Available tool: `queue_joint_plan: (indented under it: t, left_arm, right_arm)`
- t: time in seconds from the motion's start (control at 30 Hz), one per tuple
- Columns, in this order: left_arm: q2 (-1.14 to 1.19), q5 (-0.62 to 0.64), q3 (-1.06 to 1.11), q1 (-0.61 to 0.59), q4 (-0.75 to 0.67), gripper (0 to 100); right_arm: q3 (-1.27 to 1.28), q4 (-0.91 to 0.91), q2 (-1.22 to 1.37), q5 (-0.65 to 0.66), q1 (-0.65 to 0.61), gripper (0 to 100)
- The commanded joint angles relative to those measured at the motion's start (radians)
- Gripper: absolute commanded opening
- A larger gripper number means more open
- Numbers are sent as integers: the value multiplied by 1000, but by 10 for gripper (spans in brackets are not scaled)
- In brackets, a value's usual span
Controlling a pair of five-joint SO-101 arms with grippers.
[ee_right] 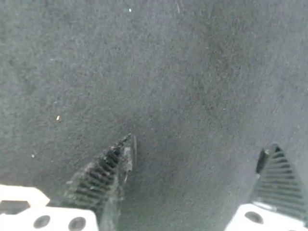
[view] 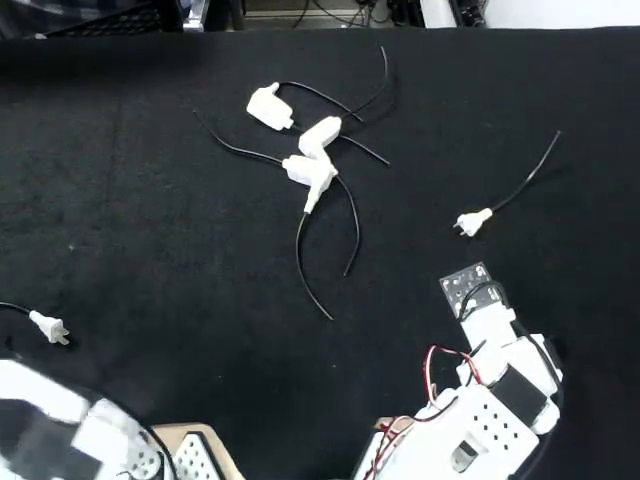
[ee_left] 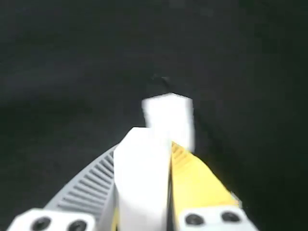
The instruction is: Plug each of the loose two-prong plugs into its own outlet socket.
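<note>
Left gripper (ee_left: 161,140): pressed together, white plug (ee_left: 168,118) right at its tips
Right gripper (ee_right: 199,144): spread wide, low over the worktop (ee_right: 192,57)
Other plug (view: 473,221): just ahead of the right gripper
Sockets (view: 305,140): clustered farther out, well ahead of both

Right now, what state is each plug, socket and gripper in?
Right-side white two-prong plug: loose on the black cloth, unplugged.
Left-side white two-prong plug: loose on the cloth, unplugged.
Cluster of three white outlet sockets: neither loose plug inserted.
Right gripper: open, empty, over bare cloth.
Left gripper: closed on a white object.
</note>
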Motion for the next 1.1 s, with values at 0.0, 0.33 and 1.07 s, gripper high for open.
queue_joint_plan:
  t: [0.0, 0.33, 1.07]
  left_arm:
    - [-321, -87, 140, 263, 80, 28]
    - [-973, -229, 688, 961, 94, 28]
    - [-1128, -227, 983, 1357, -186, 214]
  right_arm:
    - [73, 15, 4, -17, -6, 389]
    - [73, 15, 4, -17, -6, 389]
    - [73, 6, 4, -74, -5, 389]
